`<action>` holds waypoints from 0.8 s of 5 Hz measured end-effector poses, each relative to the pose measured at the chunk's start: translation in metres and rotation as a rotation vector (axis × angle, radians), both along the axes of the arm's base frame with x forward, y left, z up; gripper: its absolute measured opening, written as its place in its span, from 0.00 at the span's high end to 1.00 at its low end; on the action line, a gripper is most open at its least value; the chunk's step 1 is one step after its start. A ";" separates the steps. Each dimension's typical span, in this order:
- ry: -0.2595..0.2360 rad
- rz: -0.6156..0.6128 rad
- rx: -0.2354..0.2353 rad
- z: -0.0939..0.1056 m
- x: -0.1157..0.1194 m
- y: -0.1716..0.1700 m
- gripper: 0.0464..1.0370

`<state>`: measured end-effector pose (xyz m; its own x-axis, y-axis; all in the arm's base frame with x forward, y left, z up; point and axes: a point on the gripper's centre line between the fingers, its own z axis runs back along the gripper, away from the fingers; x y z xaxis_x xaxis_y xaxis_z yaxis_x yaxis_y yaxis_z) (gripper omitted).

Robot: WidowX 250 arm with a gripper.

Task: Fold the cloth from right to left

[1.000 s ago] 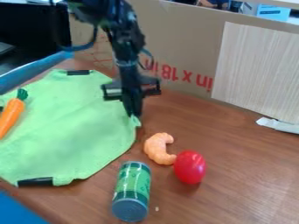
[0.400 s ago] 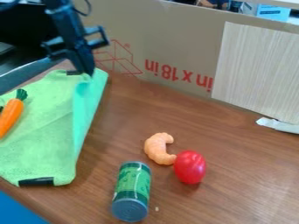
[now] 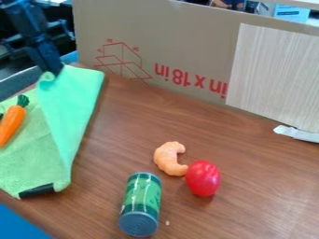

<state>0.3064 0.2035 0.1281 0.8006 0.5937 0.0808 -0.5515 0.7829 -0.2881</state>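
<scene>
At the upper left my gripper (image 3: 53,69) is shut on the edge of the green cloth (image 3: 31,156). The cloth's right part is lifted and drawn over toward the left, its underside showing a brighter mint green. A black clip or strip sits at the cloth's front edge. The cloth's left part lies flat, with an orange toy carrot on top of it.
The carrot (image 3: 11,122) lies at the left edge. A green can (image 3: 140,204), an orange toy shrimp (image 3: 169,158) and a red toy tomato (image 3: 202,178) are on the wooden table (image 3: 261,196). A cardboard wall (image 3: 168,42) stands behind.
The gripper has moved left and somewhat up with the cloth's right edge, folding that side over toward the left. Carrot, can, shrimp and tomato have stayed put.
</scene>
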 end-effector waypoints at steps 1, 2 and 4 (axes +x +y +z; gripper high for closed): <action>-0.029 -0.013 -0.002 0.002 -0.019 0.023 0.99; -0.064 -0.018 0.027 0.006 -0.032 0.046 0.99; -0.103 0.003 0.051 0.012 -0.048 0.077 0.99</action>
<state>0.2586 0.2805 0.1402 0.7848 0.5890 0.1927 -0.5234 0.7965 -0.3029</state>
